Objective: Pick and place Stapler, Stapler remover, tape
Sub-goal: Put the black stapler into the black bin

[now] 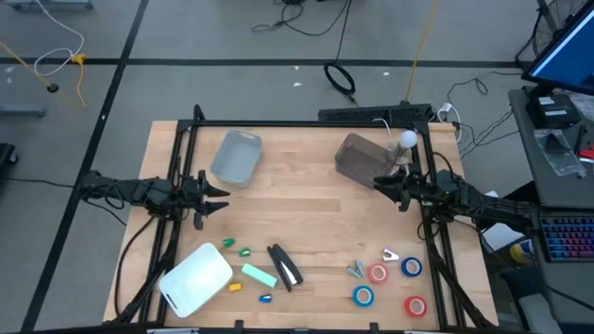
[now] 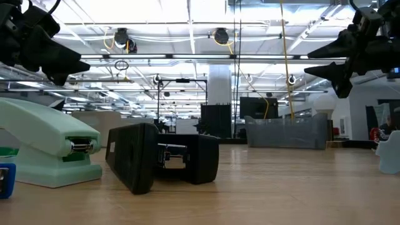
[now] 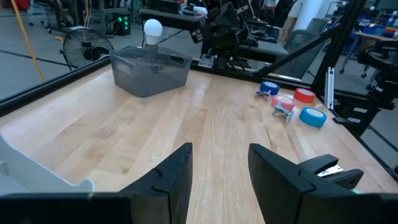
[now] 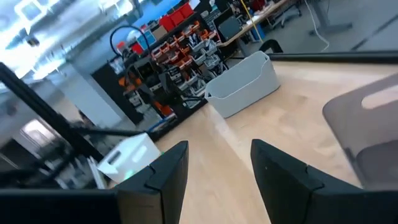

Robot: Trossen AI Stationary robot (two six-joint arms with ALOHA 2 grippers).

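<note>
**Both grippers open and empty above the table**

Your left gripper (image 1: 221, 197) hovers over the left side of the wooden table (image 1: 306, 199), its two dark fingers (image 3: 177, 174) spread apart with nothing between them. Your right gripper (image 1: 382, 183) hangs over the right side, just beside a dark translucent bin (image 1: 357, 156), and its fingers (image 4: 168, 171) also stand apart and hold nothing.

Near the front edge, left of centre, a black stapler (image 1: 285, 265) lies on the wood. Just beside it sits a pale green stapler (image 1: 259, 274); in the low view the green one (image 2: 47, 147) is at the left with the black one (image 2: 162, 156) next to it.

Toward the front right you find four tape rolls in a loose cluster: a red roll (image 1: 377, 273), a blue roll (image 1: 411, 267), a second blue roll (image 1: 363, 296) and a second red roll (image 1: 415, 305). Two small metal claw-like pieces (image 1: 356, 269) lie next to them, one left of the first red roll and one behind it.

A pale grey bin (image 1: 236, 156) rests at the back left. A white container (image 1: 196, 278) sits at the front left corner, with small green, yellow and blue bits (image 1: 243, 252) scattered between it and the staplers. A white bulb-shaped object (image 1: 406, 140) stands by the dark bin.
</note>
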